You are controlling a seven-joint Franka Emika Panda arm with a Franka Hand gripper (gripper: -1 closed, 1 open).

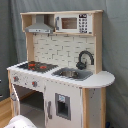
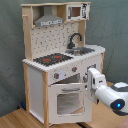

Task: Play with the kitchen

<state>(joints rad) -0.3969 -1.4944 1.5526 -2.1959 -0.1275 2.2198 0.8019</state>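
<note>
The kitchen (image 1: 65, 55) is a tall white and light-wood toy unit with a black-and-red hob (image 1: 34, 65), a sink (image 1: 70, 74), a black faucet (image 1: 85, 59) and a grey hood (image 1: 40, 25). Both exterior views show it. Its windowed oven door (image 2: 70, 102) stands ajar, and the first exterior view shows the dark oven cavity (image 1: 31, 100). My gripper (image 2: 91, 84) sits at the door's upper right edge, on the white arm (image 2: 112, 95) reaching in from the second exterior view's right. A white part of the arm (image 1: 20, 122) shows at the first exterior view's bottom left.
A grey curtain (image 1: 115, 50) hangs behind the kitchen. The unit stands on a wooden floor (image 2: 20, 117). A lower cupboard door with a dark panel (image 1: 63, 106) is under the sink.
</note>
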